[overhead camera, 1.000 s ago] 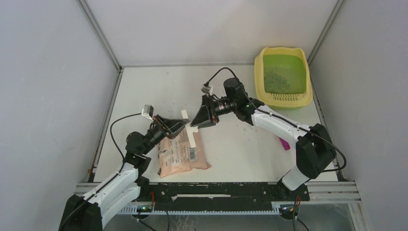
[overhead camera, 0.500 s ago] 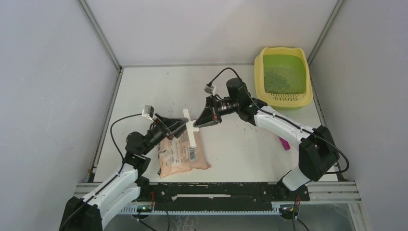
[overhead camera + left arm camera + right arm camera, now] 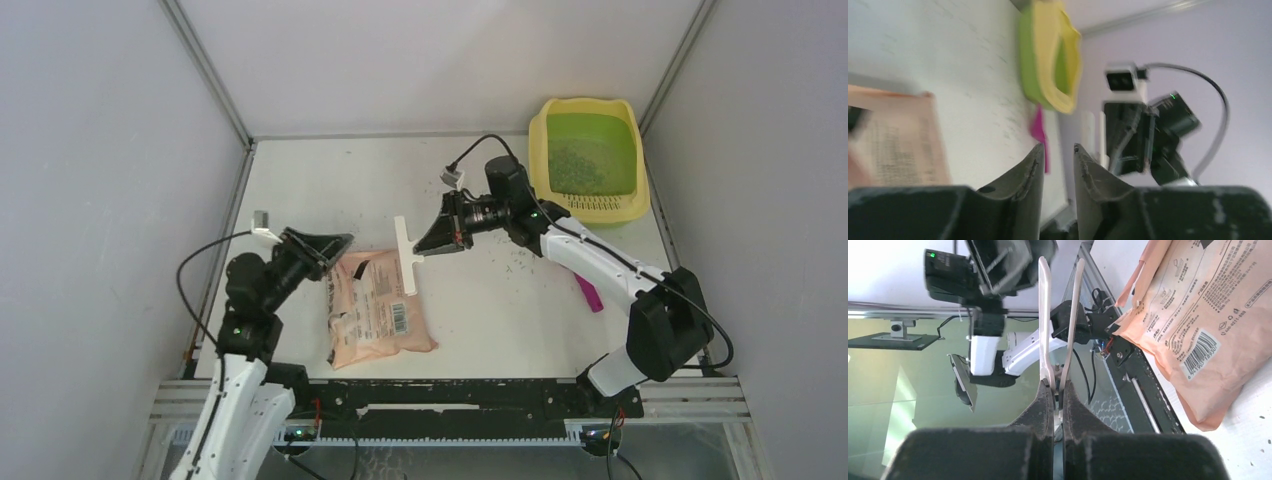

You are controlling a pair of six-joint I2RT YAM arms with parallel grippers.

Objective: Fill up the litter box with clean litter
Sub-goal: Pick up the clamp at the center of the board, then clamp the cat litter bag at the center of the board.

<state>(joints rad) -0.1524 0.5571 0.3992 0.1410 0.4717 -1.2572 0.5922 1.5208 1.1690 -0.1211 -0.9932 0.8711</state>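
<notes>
From above, the left gripper point(image 3: 335, 243) has let go and swung back to the left, so it now hangs off the bag's top corner. The right gripper point(image 3: 420, 249) alone carries the white clip point(image 3: 406, 255), drawn a little up and to the right, over the bag's top right corner. The bag point(image 3: 378, 312) lies flat on the table point(image 3: 330, 190), and its mouth looks unclipped. The litter box point(image 3: 598, 207) sits well apart in the far right corner with only a thin scatter of litter point(image 3: 570, 165) in its basin. A scoop point(image 3: 590, 295) lies beside the right arm.

The left wrist view is blurred. The left gripper point(image 3: 1055, 150) has its jaws slightly apart with nothing between them. Beyond them are the bag point(image 3: 895, 140), the scoop point(image 3: 1038, 131) and the litter box point(image 3: 1045, 50).

In the right wrist view the right gripper point(image 3: 1057, 390) is clamped on the base of the clip point(image 3: 1044, 315), whose two prongs stand free. The bag point(image 3: 1198, 325) lies to one side.

With the clip off, I'd say the bag is already open. The filling itself has barely started.
</notes>
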